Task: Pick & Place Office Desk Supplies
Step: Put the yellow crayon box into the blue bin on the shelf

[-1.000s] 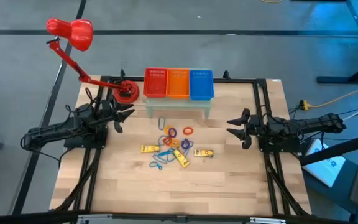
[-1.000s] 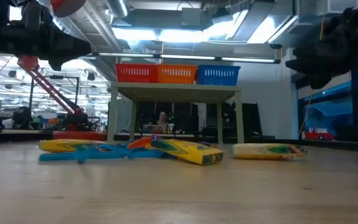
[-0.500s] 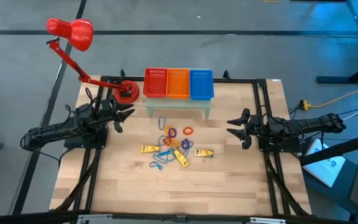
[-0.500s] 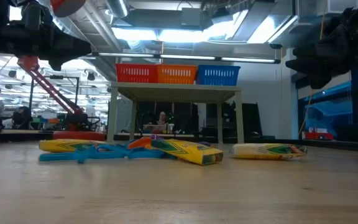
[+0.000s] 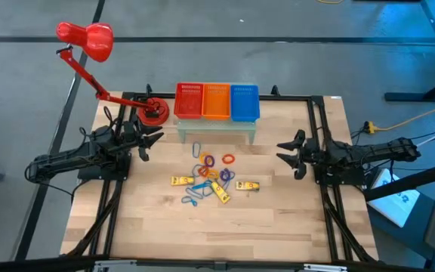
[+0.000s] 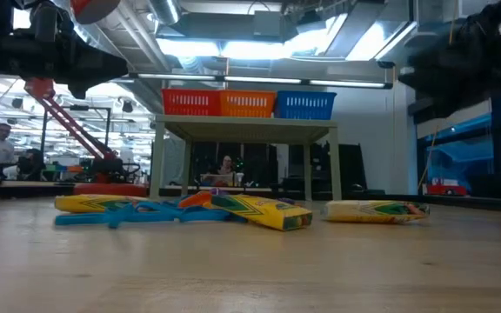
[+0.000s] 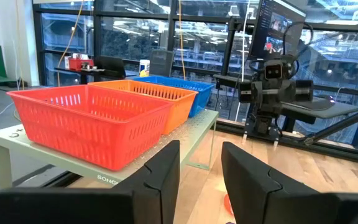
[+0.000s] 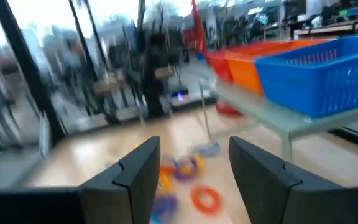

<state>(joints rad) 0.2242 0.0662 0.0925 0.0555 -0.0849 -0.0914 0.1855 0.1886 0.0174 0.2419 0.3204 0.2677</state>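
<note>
Left claw [image 5: 151,141] and right claw [image 5: 284,156] hover apart, fingers parted, holding nothing.

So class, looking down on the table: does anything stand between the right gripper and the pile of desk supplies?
Nothing visible does. The right gripper, jaws open and empty, faces the supplies across bare tabletop. The baskets' small stand sits farther back, off that line. The left gripper waits opposite.

Lettering can be made out on the basket stand in these views
</note>
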